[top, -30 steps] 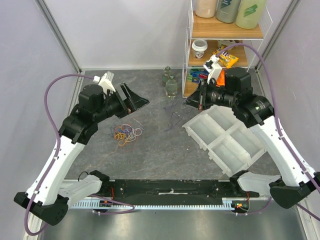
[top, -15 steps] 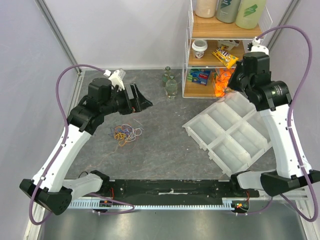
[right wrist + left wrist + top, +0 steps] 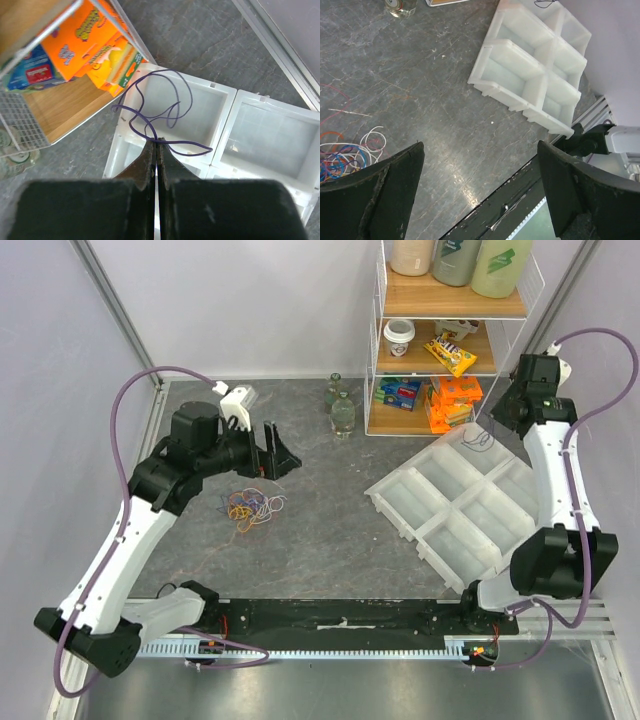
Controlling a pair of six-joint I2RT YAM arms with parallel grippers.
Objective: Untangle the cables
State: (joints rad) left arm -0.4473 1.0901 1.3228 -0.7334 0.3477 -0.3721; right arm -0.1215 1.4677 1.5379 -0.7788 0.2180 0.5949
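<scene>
Right gripper [image 3: 156,142], jaws pinching purple cable [image 3: 165,112] over tray [image 3: 385,502] at 2 o'clock — apparently one strand out. Left gripper [image 3: 477,145], jaws spread; tangle [image 3: 250,508] at 9 o'clock — left to separate.

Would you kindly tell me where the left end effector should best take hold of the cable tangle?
Pinch the white loop that sticks out of the cable tangle on the side facing the tray, bringing the open left end effector down from above. It lies flat and clear of the other strands, so it likely lifts alone.
</scene>
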